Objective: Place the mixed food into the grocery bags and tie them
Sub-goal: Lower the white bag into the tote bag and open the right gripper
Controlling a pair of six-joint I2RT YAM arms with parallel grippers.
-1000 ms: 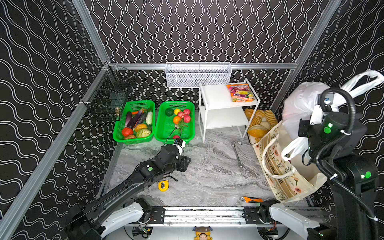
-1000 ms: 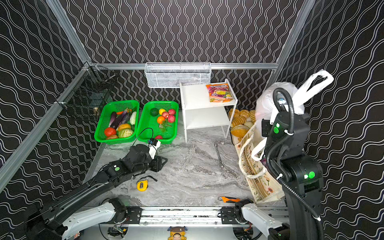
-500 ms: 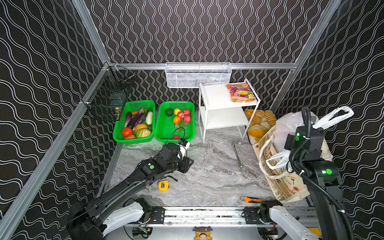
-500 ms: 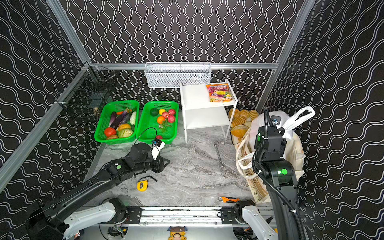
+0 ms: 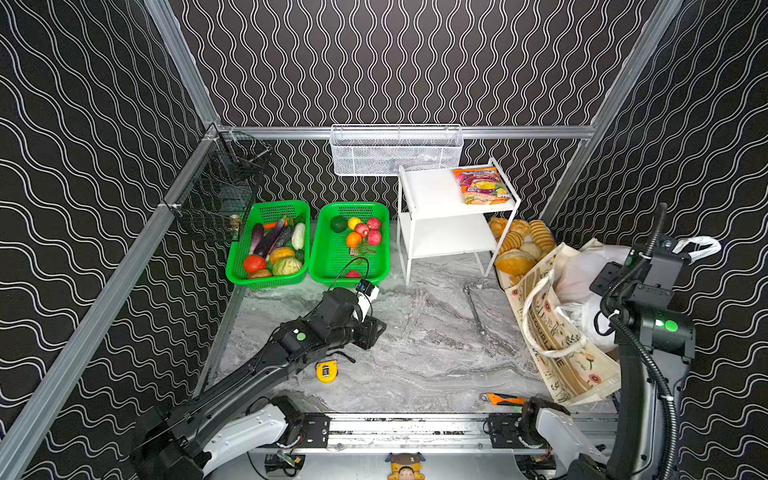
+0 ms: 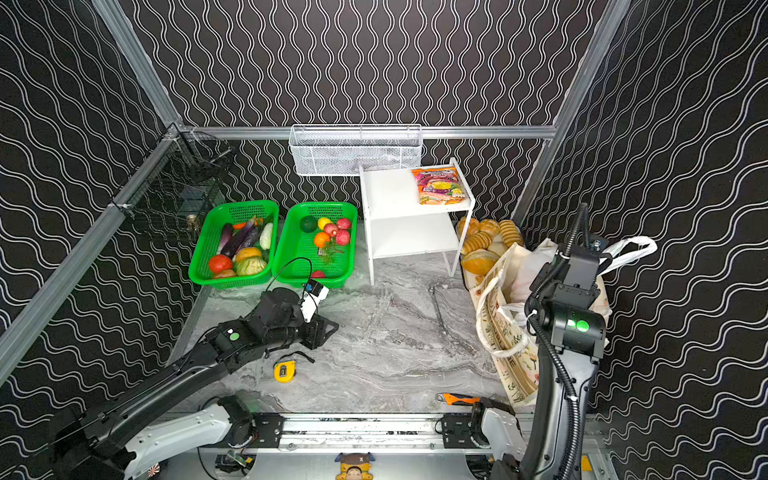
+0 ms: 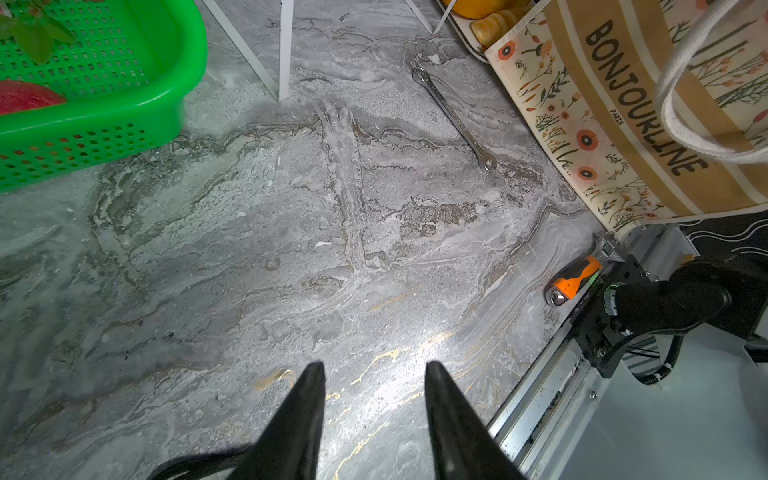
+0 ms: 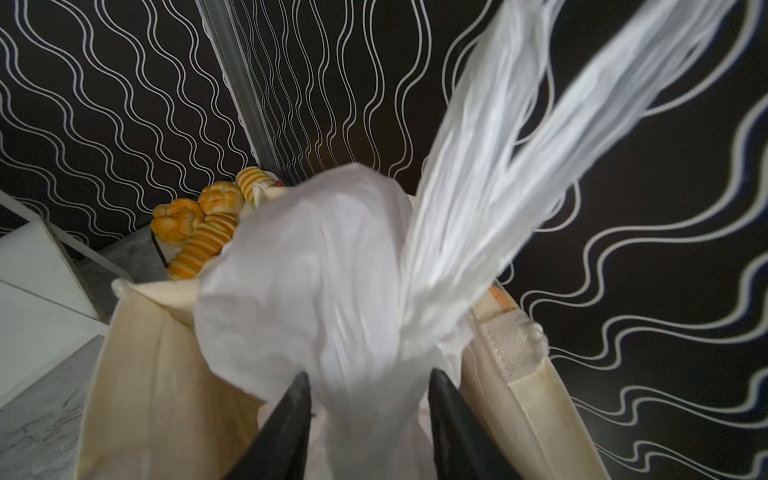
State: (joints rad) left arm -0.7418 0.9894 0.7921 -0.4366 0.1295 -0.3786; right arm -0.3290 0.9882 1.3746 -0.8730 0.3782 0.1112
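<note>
The cream tote (image 5: 552,345) (image 6: 503,332) printed "BONJOURLINE" (image 7: 623,104) stands at the right wall. The white plastic bag (image 5: 582,270) (image 6: 525,270) (image 8: 316,270) sits inside it, its twisted handles (image 8: 519,145) sticking up. My right gripper (image 8: 368,376) is open, with its jaws either side of the bag's gathered neck. My left gripper (image 7: 374,368) (image 5: 376,332) is open and empty above bare marble floor. A pink-purple snack packet (image 5: 482,185) (image 6: 440,185) lies on the white shelf. Toy fruits (image 5: 361,232) (image 6: 330,232) lie in a green basket.
Two green baskets (image 5: 332,270) (image 5: 237,270) stand at the back left, and the white shelf unit (image 5: 432,191) at the back middle. Bread loaves (image 5: 519,245) lie behind the tote. A wrench (image 5: 473,307), a yellow tape measure (image 5: 326,371) and an orange-handled tool (image 5: 500,400) lie on the floor.
The right arm came down from high up, lowering the white plastic bag into the tote, and its jaws opened. The left gripper shifted slightly to the right.
</note>
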